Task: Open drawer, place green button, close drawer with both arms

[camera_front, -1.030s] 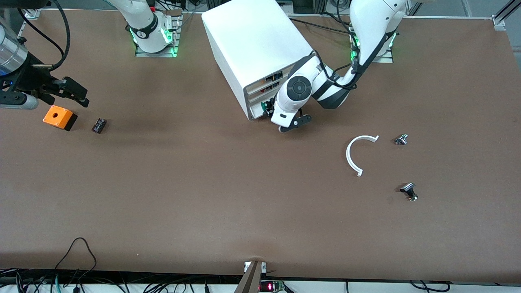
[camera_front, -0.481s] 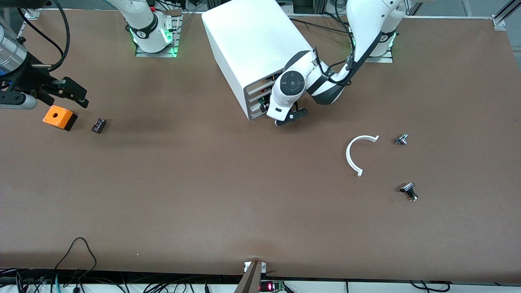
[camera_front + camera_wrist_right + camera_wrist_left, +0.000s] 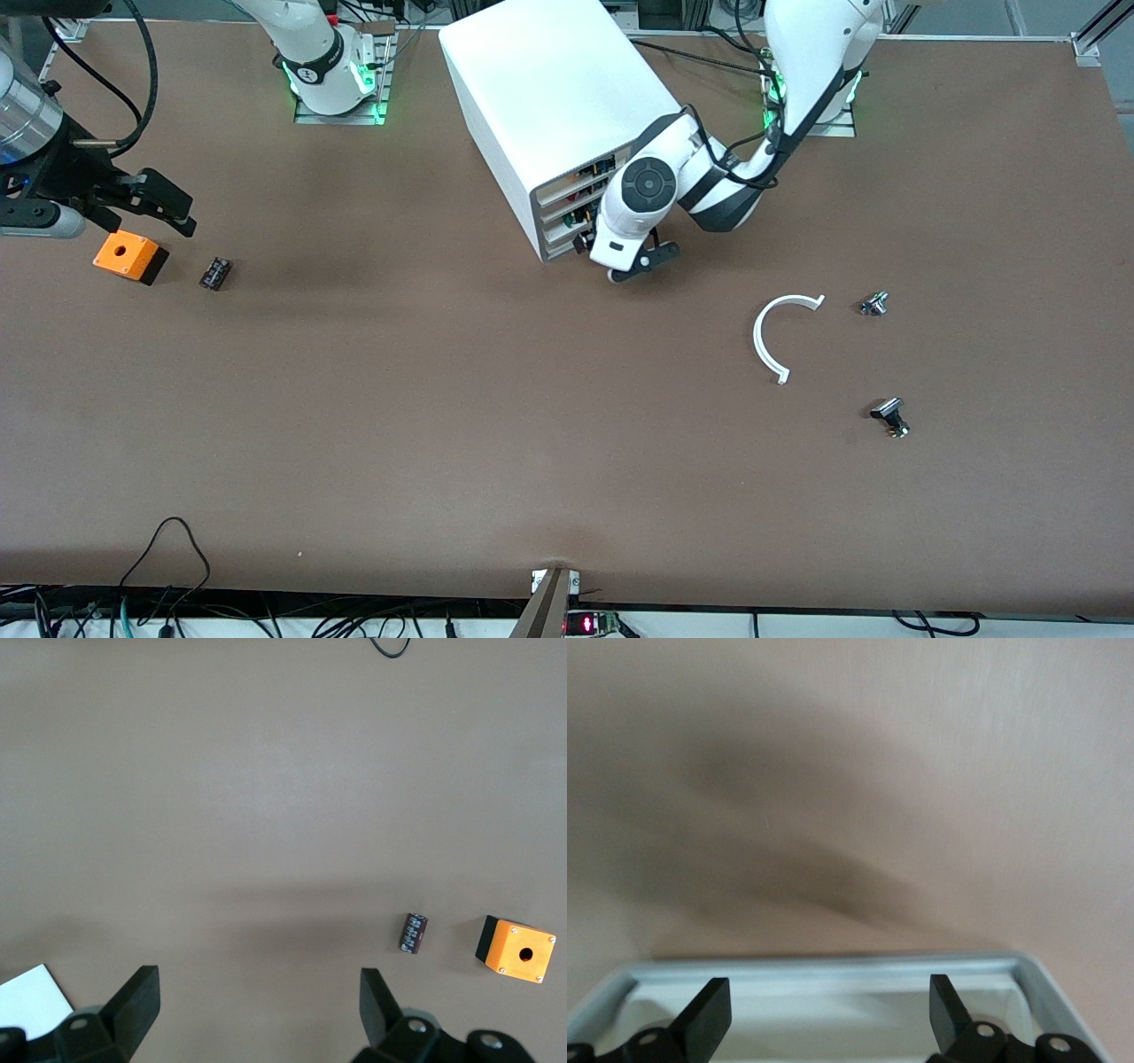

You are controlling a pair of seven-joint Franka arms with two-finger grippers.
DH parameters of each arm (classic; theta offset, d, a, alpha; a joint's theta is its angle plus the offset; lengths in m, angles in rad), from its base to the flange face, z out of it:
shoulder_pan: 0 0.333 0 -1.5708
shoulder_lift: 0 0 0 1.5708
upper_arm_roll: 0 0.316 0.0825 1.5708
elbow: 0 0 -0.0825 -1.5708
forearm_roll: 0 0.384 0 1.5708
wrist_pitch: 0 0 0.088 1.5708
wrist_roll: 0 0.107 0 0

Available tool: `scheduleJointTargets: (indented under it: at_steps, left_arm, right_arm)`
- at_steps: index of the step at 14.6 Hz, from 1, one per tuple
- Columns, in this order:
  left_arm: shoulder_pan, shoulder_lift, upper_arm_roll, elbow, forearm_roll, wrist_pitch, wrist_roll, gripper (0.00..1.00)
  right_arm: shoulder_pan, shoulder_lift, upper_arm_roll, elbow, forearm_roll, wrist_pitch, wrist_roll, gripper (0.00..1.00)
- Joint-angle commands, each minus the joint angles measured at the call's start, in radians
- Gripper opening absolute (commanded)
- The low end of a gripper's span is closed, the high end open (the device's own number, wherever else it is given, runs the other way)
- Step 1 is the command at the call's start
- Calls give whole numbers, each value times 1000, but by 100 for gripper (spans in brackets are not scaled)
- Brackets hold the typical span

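Right now the left end effector (image 3: 620, 266) is sitting at the cabinet's (image 3: 549, 97) front by the bottom drawer (image 3: 833, 970), fingers spread wide, gripping nothing. Drawer's looking like thin light plastic, probably flexing if pulled off-centre, so I'd be hooking the front lip mid-width. The left wrist is covering the drawer front; I'm seeing the green button just beside the gripper, already inside. Right end effector (image 3: 168, 206) is waiting, wide open and empty, over the table (image 3: 443, 399) beside the orange box (image 3: 129, 255) and small black part (image 3: 215, 273).
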Motion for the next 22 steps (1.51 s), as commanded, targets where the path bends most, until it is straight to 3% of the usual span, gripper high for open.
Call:
scheduleJointTargets:
  at_steps: [1,4,11,18,20,22]
  left_arm:
    - [67,-53,-2,-2,51,-38,73,99]
    - [125,-90,-2,73,51,-203,202,99]
    - [301,-87,-2,438,52,-679,523,99]
    - [510,-139,0,546,26,-811,969,99]
    - [504,-178,89,534,-38,-808,1113,99]
    - [417,-218,247,529,-49,-807,1214,99]
  right_arm:
    - [7,8,-5,18,-7,2,-17,100]
    - [7,8,-6,30,-3,-4,-17,100]
    - [5,8,-8,30,-3,2,-14,100]
    - [5,8,-8,30,-3,2,-16,100]
    - [5,8,-8,30,-3,2,-16,100]
    - [5,8,-8,30,-3,2,-16,100]
